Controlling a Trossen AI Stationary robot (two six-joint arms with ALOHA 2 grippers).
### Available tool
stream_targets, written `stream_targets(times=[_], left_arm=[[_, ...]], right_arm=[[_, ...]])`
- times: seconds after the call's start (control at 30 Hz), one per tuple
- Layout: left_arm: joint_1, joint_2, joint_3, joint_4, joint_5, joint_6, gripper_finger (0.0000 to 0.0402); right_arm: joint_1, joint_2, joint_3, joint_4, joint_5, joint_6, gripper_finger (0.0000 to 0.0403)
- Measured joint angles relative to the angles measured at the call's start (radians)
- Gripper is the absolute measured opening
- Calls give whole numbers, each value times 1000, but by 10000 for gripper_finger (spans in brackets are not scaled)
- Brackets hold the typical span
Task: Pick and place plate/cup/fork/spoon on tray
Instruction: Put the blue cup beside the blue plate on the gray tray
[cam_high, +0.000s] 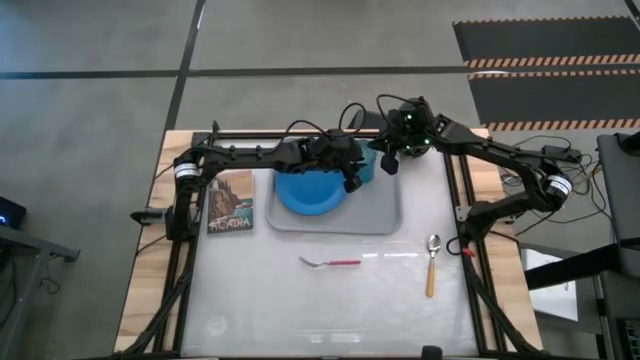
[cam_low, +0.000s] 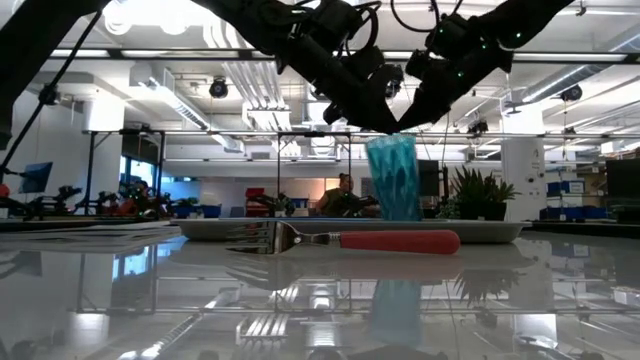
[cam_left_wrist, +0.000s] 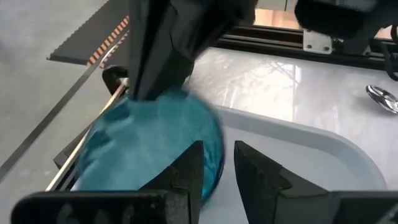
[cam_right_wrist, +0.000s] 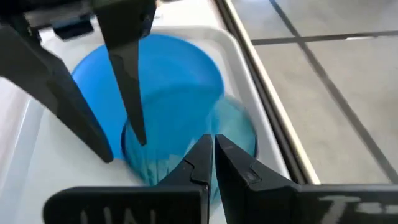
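The teal cup (cam_high: 367, 164) stands upright at the far right corner of the grey tray (cam_high: 382, 208), beside the blue plate (cam_high: 305, 192) that lies on the tray. My right gripper (cam_right_wrist: 214, 155) is shut just above the cup's rim. My left gripper (cam_left_wrist: 219, 168) is open just beside the cup on the plate side, its fingers (cam_right_wrist: 132, 99) pointing down. The fork (cam_high: 330, 262) and the spoon (cam_high: 432, 262) lie on the table in front of the tray. My right gripper holds nothing between its two fingers. The fingers (cam_left_wrist: 158, 68) slant down from above and the far right. The cup (cam_low: 393, 178) is upright, its bottom hidden behind the tray's rim. Whether my left gripper touches the cup, I cannot tell.
A picture card reading "ACADIA" (cam_high: 230, 201) lies left of the tray. The bare white table lies in front of the tray, around the fork and spoon. The two arms are close together above the tray's far right corner.
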Motion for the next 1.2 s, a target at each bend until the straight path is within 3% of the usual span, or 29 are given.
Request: stream_targets(times=[0.27,0.43,0.6,0.77,0.9,1.03,1.1,1.2], left_arm=[[-28,-57,0,-52,-1,-8,71],[-116,-145,-27,-166,-3,-9,71],[-320,-287,-233,-113,-44,-10,70],[-526,-438,-520,181,-79,32,70],[-609,-528,-697,390,-134,70,70],[-624,-611,-821,512,-163,70,70],[-623,-652,-873,523,-168,70,70],[-623,-715,-928,516,-167,71,70]], right_arm=[[0,-58,0,-55,1,26,8],[11,-157,0,-122,-1,114,9],[82,-304,0,-230,-12,265,9],[240,-398,-20,-197,-2,513,9],[404,-410,-75,-129,121,607,9],[534,-368,-138,-114,336,646,9],[569,-336,-172,-118,434,706,9],[584,-282,-223,-123,491,798,9]])
